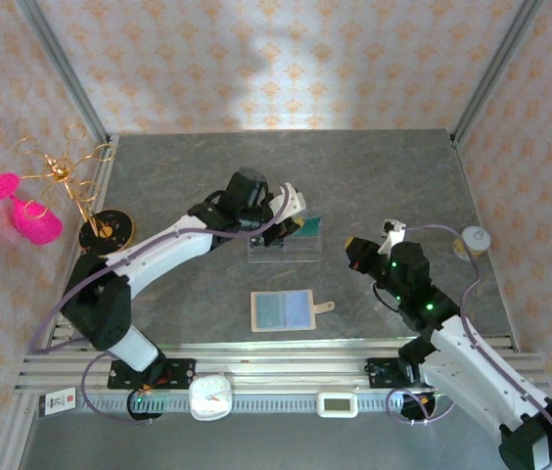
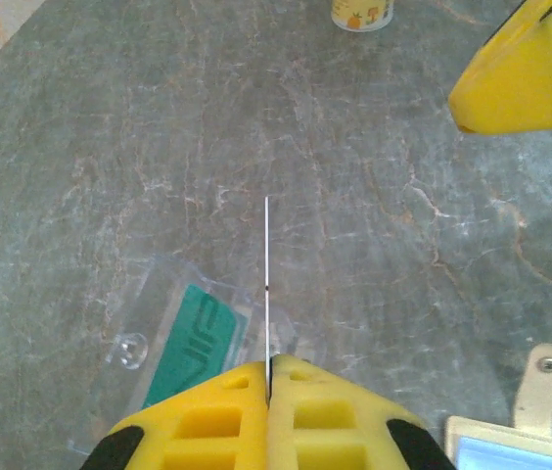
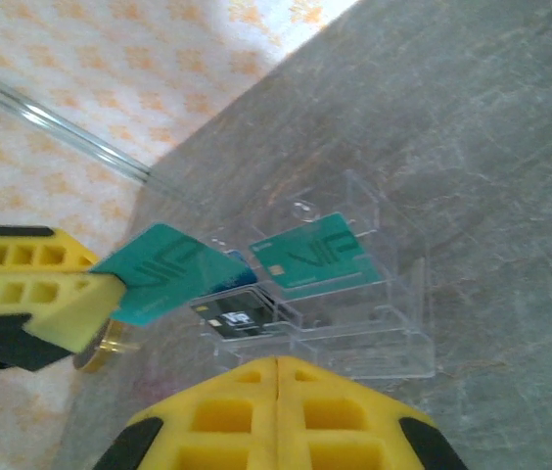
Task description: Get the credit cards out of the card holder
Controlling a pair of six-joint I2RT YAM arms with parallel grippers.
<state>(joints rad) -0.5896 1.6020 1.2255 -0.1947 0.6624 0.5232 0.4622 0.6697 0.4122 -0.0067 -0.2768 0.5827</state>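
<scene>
The tan card holder (image 1: 284, 310) lies open and flat near the table's front, pale blue slots up, with its snap tab (image 2: 540, 387) to the right. My left gripper (image 2: 269, 364) is shut on a teal credit card (image 3: 163, 269), seen edge-on as a thin line (image 2: 267, 284) in its own wrist view. It holds the card over a clear plastic tray (image 3: 393, 333). Another teal card (image 3: 315, 257) and a black card (image 3: 237, 318) lie in that tray. My right gripper (image 3: 276, 364) is shut on nothing, just right of the tray (image 1: 356, 253).
A gold wire rack (image 1: 70, 186) with pink glasses stands at the far left. A small white cup (image 1: 474, 240) sits near the right edge. A clock (image 1: 210, 397) and a timer (image 1: 338, 403) rest on the front rail.
</scene>
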